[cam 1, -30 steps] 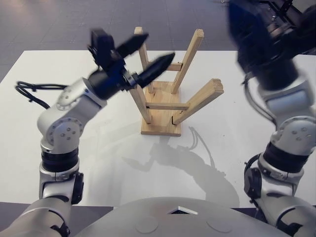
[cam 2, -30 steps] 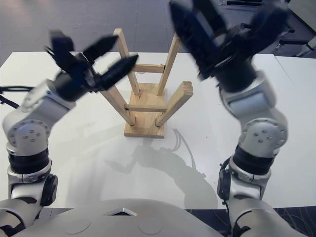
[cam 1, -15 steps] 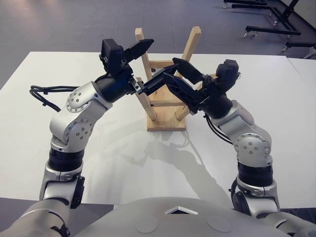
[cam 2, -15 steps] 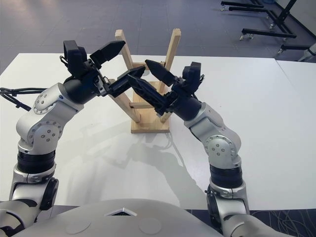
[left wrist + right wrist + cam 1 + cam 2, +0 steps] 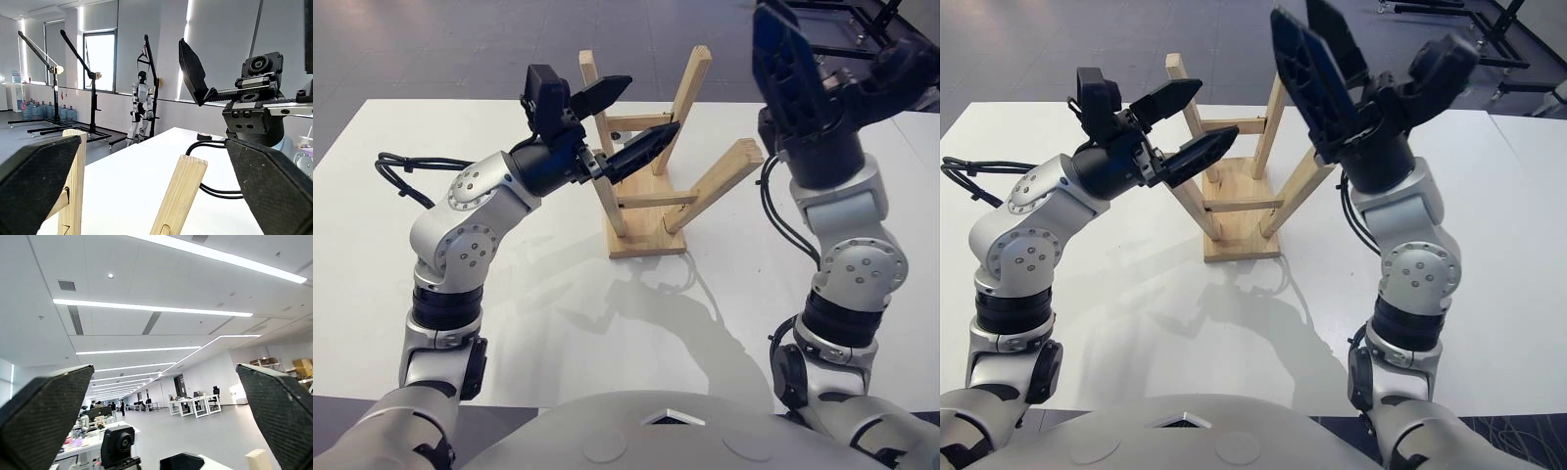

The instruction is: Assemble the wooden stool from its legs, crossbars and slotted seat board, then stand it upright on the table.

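White table (image 5: 509, 323) carries pale wooden four-legged stool (image 5: 644, 201), assembled but inverted, seat down mid-table | black two-finger right gripper (image 5: 1295, 14) swings up off the legs, wide, empty | left gripper (image 5: 646, 106) spread among upturned legs | flipping upright remains.

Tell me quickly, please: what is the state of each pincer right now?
Left pincer: open, holding nothing.
Right pincer: open, holding nothing.
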Controlling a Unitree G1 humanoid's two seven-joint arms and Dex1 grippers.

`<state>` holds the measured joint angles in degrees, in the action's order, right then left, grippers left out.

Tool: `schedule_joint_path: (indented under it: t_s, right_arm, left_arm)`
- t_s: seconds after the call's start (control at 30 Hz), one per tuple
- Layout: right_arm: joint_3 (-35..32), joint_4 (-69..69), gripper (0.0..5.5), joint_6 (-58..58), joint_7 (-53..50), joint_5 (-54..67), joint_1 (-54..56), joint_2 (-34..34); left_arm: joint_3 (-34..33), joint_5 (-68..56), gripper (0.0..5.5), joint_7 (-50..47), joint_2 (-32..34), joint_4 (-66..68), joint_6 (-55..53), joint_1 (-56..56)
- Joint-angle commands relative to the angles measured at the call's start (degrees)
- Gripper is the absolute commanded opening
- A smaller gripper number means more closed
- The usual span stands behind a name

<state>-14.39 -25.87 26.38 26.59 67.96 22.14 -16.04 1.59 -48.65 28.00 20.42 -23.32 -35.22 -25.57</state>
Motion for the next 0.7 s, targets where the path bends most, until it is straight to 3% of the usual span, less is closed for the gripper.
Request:
schedule_joint_path:
  t_s: [0.03,0.23,0.43,0.7]
  right_arm:
    - [-1.58,1.66,5.36,-0.98,0.33,-0.36,0.6,-0.71]
    - [-2.82,2.66,5.36,-2.4,0.24,-0.97,-0.64,-0.5]
    - [-2.11,-4.75,5.36,2.57,-1.1,7.03,-4.58,-3.07]
    - [4.77,-10.26,5.36,9.13,-2.69,17.06,-15.01,-3.97]
  left_arm:
    - [-1.55,0.61,5.4,-1.51,-1.29,1.44,-0.2,-0.98]
    - [-7.6,-4.07,5.4,-1.91,-2.23,-0.45,0.93,-2.07]
    - [-13.63,-3.7,5.4,-3.11,1.81,-0.95,0.01,4.11]
    - [-9.68,6.57,5.4,1.71,4.24,4.3,3.66,18.1]
